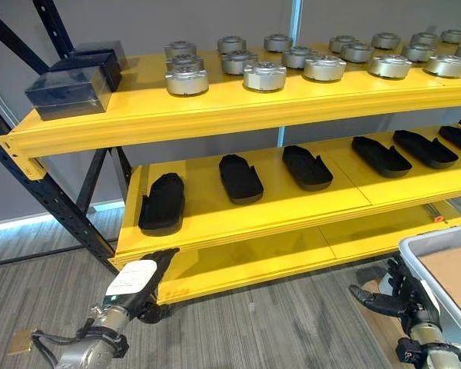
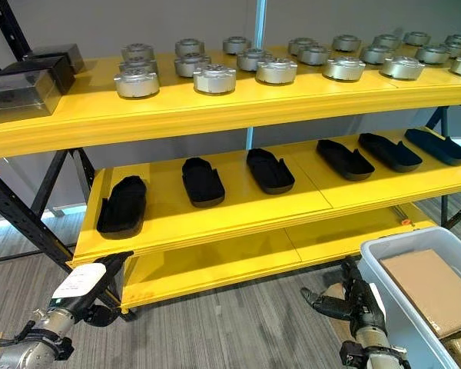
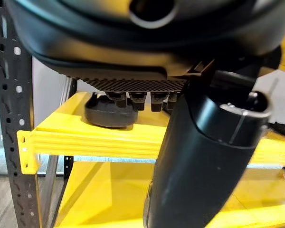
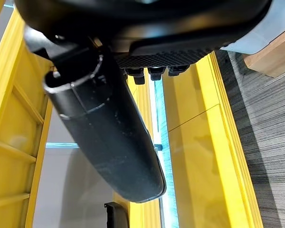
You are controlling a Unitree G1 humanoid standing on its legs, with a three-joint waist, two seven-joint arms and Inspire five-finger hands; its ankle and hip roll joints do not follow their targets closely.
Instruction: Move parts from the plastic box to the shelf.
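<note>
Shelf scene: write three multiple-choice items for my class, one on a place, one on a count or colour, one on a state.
1. Where does the grey plastic box stand?
A. On the top shelf
B. On the floor at the robot's right
C. On the middle shelf

2. How many black parts lie on the middle shelf?
A. Three
B. Six
C. Nine

3. What is the right hand holding?
A. Nothing
B. A silver part
C. A black part

Answers:
1. B: the box sits low at the right, beside the right hand, below the shelves.
2. B: six dark parts lie in a row along that yellow board.
3. A: its fingers spread freely beside the box, with nothing between them.
</note>
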